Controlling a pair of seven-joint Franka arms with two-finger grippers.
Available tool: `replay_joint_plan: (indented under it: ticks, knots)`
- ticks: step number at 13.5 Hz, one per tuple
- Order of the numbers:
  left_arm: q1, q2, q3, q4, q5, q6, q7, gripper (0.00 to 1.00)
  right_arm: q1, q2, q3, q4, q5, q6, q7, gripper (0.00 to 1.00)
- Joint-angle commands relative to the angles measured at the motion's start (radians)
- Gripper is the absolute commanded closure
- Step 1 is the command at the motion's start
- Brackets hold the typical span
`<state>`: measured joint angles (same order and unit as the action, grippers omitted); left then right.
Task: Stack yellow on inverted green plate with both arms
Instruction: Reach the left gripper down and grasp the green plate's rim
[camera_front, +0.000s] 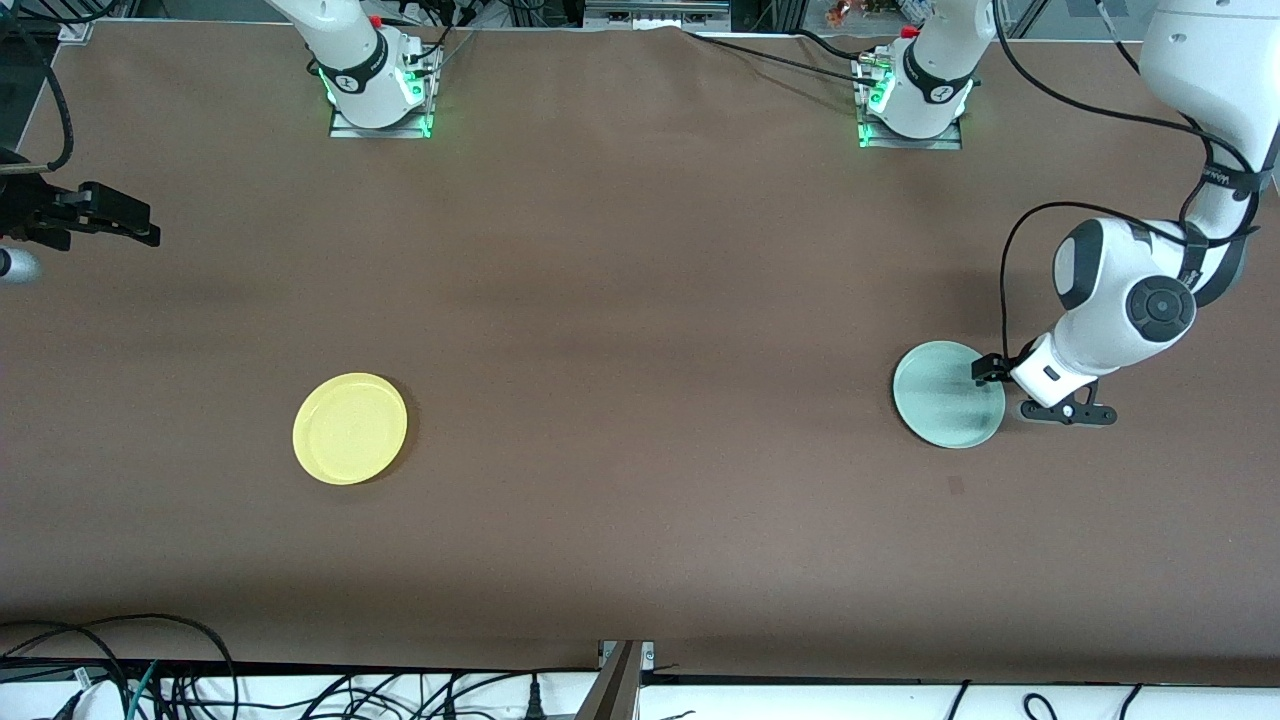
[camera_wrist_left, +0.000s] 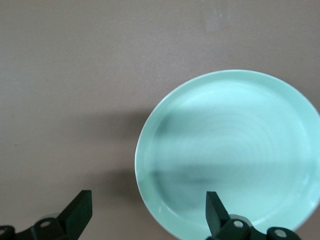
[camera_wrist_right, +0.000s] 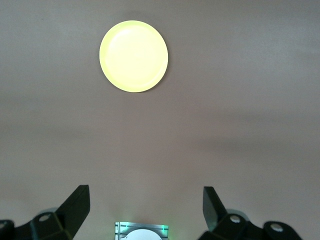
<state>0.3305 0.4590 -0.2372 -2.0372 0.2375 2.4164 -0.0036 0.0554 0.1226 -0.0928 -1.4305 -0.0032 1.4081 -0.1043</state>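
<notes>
I am seeing left gripper fingers wide, straddling green plate rim, plate lying rim-up on tabletop. Risk: shallow rim slipping during flip. Right gripper fingers wide, waiting high; yellow plate lying well apart from them.

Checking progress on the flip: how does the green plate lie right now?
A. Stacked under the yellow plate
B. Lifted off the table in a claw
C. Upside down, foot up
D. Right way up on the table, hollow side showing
D: the green plate rests on the table with its hollow face up, and the open left claw straddles its rim without gripping.
</notes>
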Motion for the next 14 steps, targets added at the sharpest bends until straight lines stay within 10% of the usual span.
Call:
replay_joint_plan:
  ticks: [1,6,9,13,14]
  knots:
    - [0.018,0.046,-0.007,0.055,0.026,0.004,0.019,0.00,0.003,0.009,0.004,0.022,0.000,-0.003,0.015,0.00]
    - [0.031,0.122,-0.001,0.120,0.026,0.004,0.033,0.08,0.003,0.011,0.005,0.022,-0.001,0.000,0.015,0.00]
    - [0.038,0.135,-0.001,0.121,0.026,0.004,0.059,0.36,0.003,0.011,0.005,0.022,-0.001,0.000,0.015,0.00]
    - [0.026,0.138,0.001,0.121,0.028,0.000,0.062,1.00,0.003,0.011,0.005,0.022,-0.001,0.000,0.015,0.00]
    - [0.024,0.138,0.001,0.121,0.028,-0.003,0.062,1.00,0.003,0.014,0.005,0.024,-0.001,0.000,0.015,0.00]
